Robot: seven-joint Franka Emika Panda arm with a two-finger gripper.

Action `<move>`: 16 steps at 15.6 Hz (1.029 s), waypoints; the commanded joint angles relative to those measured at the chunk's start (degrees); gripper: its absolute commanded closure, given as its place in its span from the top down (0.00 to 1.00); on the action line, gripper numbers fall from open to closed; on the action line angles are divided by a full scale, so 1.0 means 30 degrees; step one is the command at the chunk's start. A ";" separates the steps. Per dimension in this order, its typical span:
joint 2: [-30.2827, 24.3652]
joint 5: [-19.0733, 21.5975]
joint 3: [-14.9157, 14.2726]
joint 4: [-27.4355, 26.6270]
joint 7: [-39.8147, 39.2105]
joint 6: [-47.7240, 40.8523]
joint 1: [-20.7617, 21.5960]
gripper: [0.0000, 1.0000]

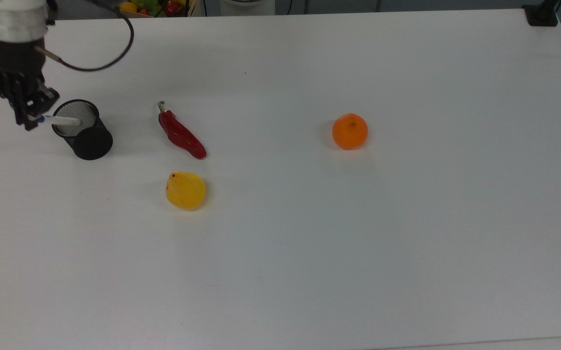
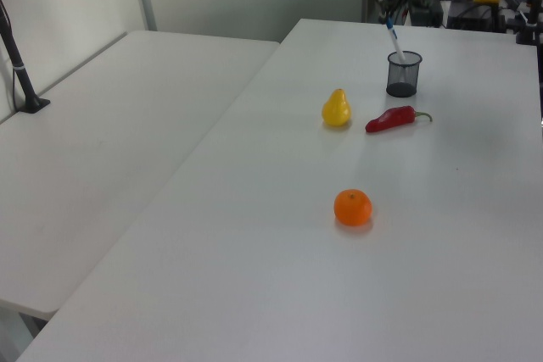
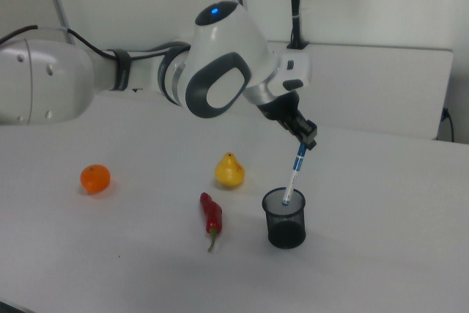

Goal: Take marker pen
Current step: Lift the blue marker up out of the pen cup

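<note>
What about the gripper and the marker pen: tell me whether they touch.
Touching. In the right view the gripper is shut on the blue top of the marker pen, whose lower end hangs inside the black mesh cup.
</note>
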 commanded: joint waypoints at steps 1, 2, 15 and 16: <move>-0.1474 0.0741 -0.0105 0.0018 0.0267 -0.0003 0.0090 0.07; -0.1708 0.1063 -0.0105 0.0134 0.0297 -0.0061 0.0148 0.07; -0.2560 0.2150 0.0129 0.2392 0.1262 -1.0926 0.3895 0.08; -0.2473 0.2150 0.0129 0.2362 0.1293 -1.1337 0.4334 0.08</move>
